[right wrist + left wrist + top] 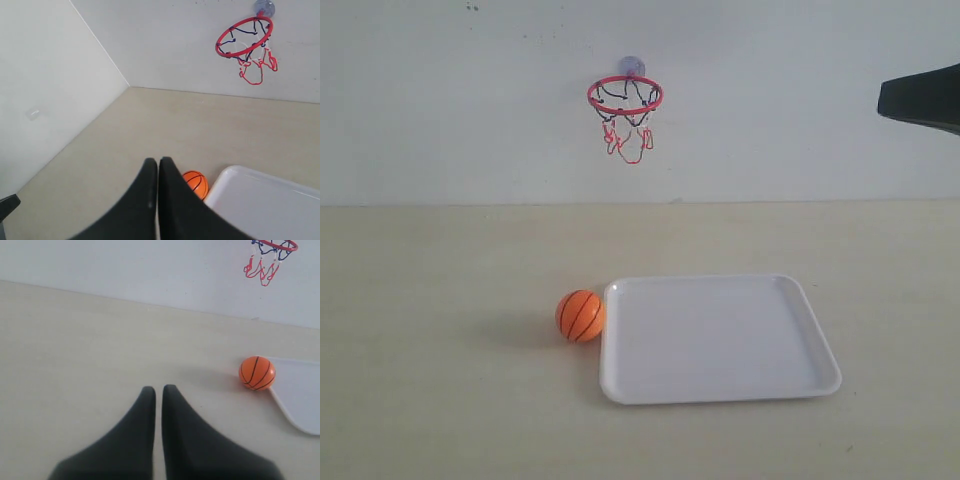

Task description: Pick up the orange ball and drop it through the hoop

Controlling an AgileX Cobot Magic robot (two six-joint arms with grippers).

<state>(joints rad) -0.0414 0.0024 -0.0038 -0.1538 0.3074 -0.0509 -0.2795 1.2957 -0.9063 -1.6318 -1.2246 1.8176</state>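
White wall [470,100], plain, filled the back of the scene; I logged it as item 1.

Item 2: beige table [440,400], matte, running up to the wall.

Item 3: white tray [720,340], rectangular with rounded corners and a low raised rim, lying flat on the table right of centre in the exterior view. I saw nothing in it.

Item 4: black fingertips of the right gripper [920,98], cut off by the right edge of the exterior view, raised well above the tray.

Item 5: left gripper [158,390], 2 black fingers drawn together with only a thin slit between them and nothing held. It hung over bare table, well apart from the ball.

Item 6: right gripper [157,161], 2 black fingers likewise pressed nearly together, holding nothing, raised above the table.

Item 7: hoop [626,109], thin red ring with a black-and-red net dangling below, fixed high on the wall by a clear bluish suction cup.

Item 8: orange ball [581,315], glossy with black seams, resting on the table right against the tray's left rim near its far corner, outside the tray and below the hoop, held by neither gripper.
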